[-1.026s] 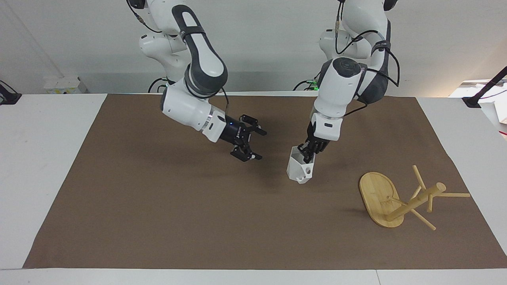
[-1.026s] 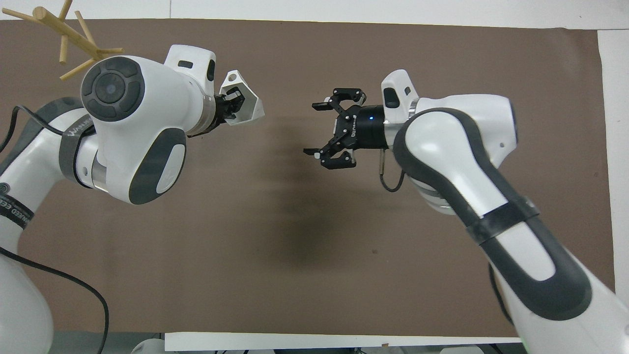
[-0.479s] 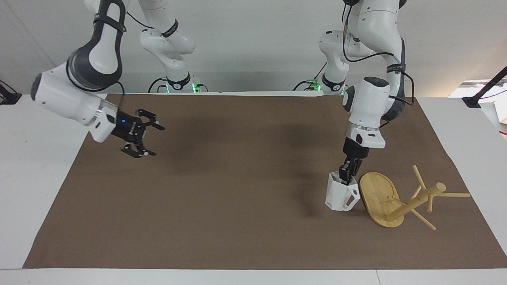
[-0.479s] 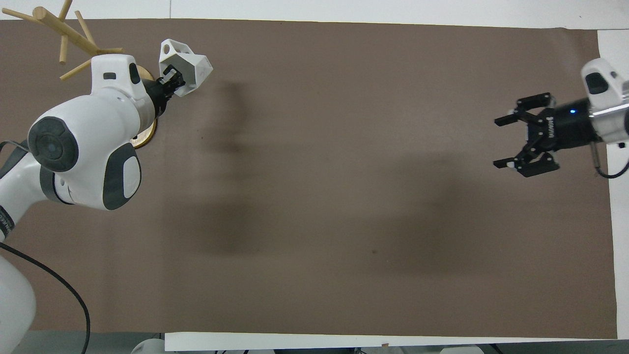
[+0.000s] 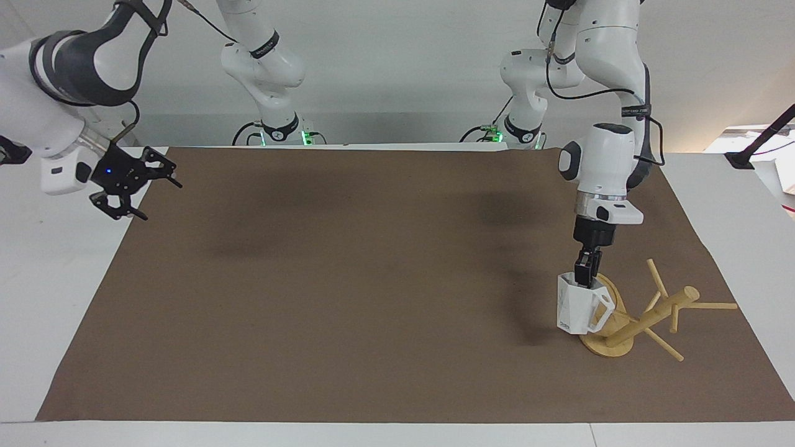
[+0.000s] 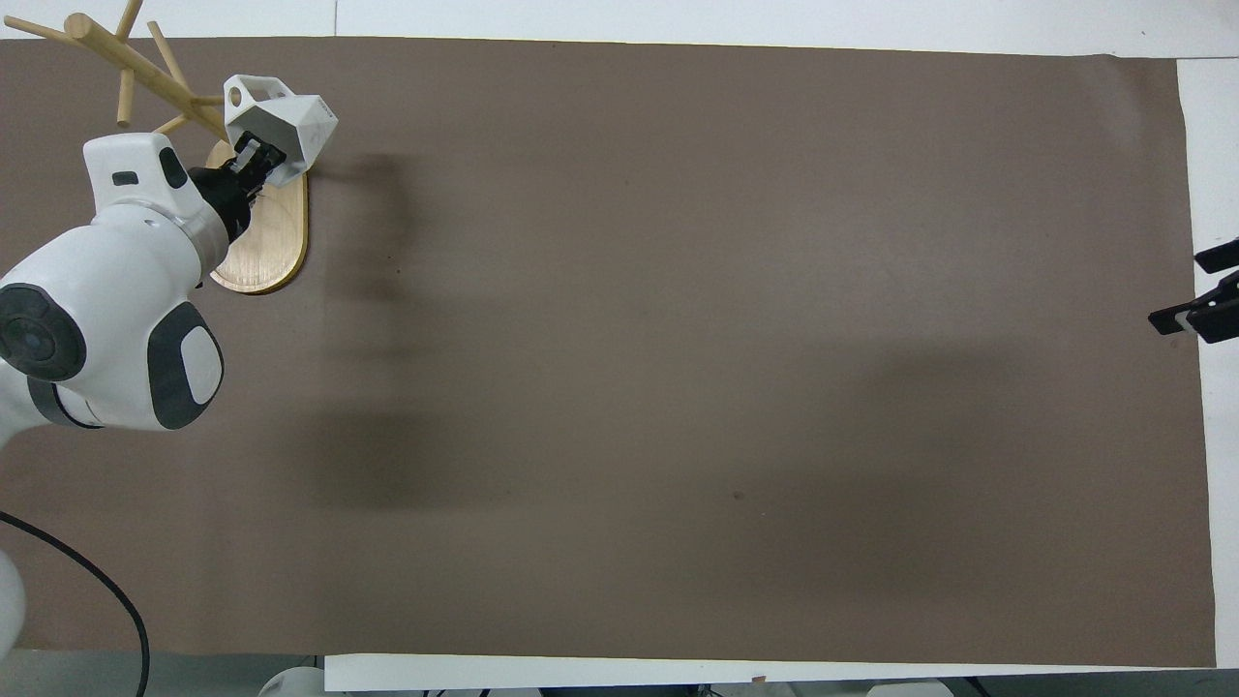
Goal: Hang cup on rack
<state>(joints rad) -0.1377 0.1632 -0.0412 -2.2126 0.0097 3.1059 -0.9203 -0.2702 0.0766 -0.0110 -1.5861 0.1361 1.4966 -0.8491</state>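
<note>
The white faceted cup hangs upright from my left gripper, which is shut on its rim. The cup is over the oval base of the bamboo rack, its boxy handle toward the post. The rack stands upright on the mat at the left arm's end, its base flat and its pegs pointing outward. I cannot tell whether cup and rack touch. In the overhead view the cup and left gripper cover part of the rack. My right gripper is open and empty over the mat's edge at the right arm's end; only its fingertips show in the overhead view.
A brown mat covers most of the white table. A black stand sits on the table at the left arm's end.
My left gripper has carried the cup from the mat's middle toward the left arm's end, to over the rack's base. My right arm has drawn back to its own end, still open.
</note>
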